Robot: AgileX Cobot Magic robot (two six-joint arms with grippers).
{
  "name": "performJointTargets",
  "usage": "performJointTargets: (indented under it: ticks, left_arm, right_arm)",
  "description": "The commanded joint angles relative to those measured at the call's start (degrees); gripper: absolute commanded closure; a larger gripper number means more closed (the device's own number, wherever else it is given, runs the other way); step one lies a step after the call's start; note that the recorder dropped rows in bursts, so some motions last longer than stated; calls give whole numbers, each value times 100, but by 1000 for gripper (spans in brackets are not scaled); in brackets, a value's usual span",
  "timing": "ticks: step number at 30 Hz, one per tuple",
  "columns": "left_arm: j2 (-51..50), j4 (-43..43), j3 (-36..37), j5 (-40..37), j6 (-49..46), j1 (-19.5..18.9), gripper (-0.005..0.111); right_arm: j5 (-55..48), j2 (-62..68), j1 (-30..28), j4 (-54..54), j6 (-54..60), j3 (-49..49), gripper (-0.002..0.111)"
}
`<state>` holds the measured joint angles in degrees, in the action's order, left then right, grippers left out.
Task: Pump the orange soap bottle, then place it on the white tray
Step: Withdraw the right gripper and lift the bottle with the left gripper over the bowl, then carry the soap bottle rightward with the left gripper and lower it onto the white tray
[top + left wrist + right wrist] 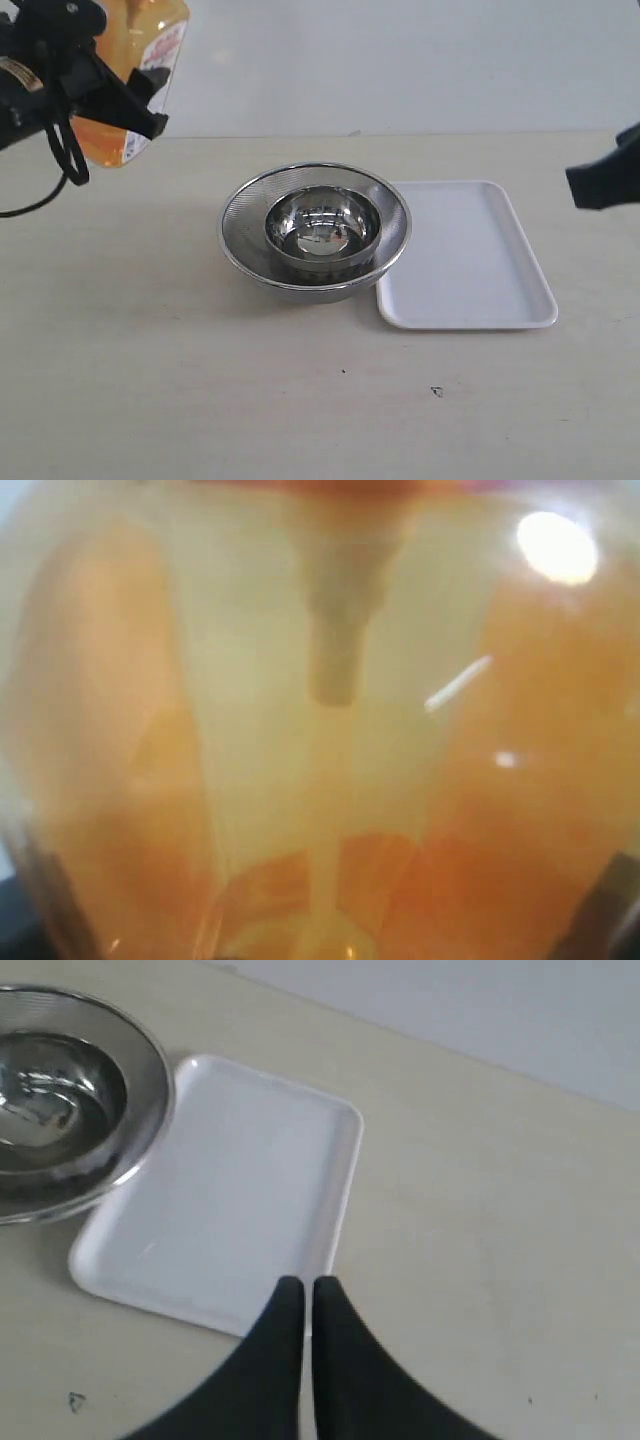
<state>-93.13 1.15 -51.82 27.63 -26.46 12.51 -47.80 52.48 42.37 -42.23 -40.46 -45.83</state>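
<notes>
The orange soap bottle (160, 30) hangs tilted in the air at the far left, well above the table, with its top cut off by the picture's edge. My left gripper (125, 95) is shut on its body. In the left wrist view the translucent orange bottle (320, 740) fills the picture, and only dark bits of the fingers (615, 910) show at the corners. The white tray (470, 250) lies flat on the table right of centre, with nothing on it. My right gripper (600, 185) hovers at the right edge, shut and holding nothing. Its fingertips (305, 1290) line up with the tray's (220, 1190) right rim in the right wrist view.
A round steel mesh bowl (245, 215) with a smaller shiny steel bowl (322, 225) inside stands at the table's middle, touching the tray's left side. It also shows in the right wrist view as the mesh bowl (60, 1090). A small dark mark (437, 391) lies on the table in front.
</notes>
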Motion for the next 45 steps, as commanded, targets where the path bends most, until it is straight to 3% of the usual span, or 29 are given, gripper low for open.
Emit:
performJointTargets:
  ticks: [1, 7, 14, 20, 24, 33, 45]
  left_arm:
    - [702, 498, -190, -70, 914, 41, 102]
    - [919, 1908, -519, -470, 2695, 606, 102]
    - [736, 1896, -890, -496, 2969, 1815, 102]
    - [181, 1896, -1490, -338, 3431, 2501, 102]
    - [-424, 1896, -1896, 149, 3764, 2749, 102]
    - [-1874, 1881, -2907, 260, 4010, 3092, 102]
    - [-3292, 1881, -3845, 280, 4367, 3149, 102]
  right_arm:
    - [-184, -325, -17, -973, -1288, 619, 108]
    - [-344, -727, -17, -1564, -2001, 1004, 108]
    - [-393, -1254, -17, -1617, -2012, 1197, 108]
    - [-830, -1883, -17, -1554, -2051, 1254, 108]
    - [-1074, -2394, -17, -1479, -1869, 1254, 108]
    - [-1075, -3139, -17, -906, -905, 1254, 108]
    - [-1243, -3186, -17, -892, -355, 1254, 108]
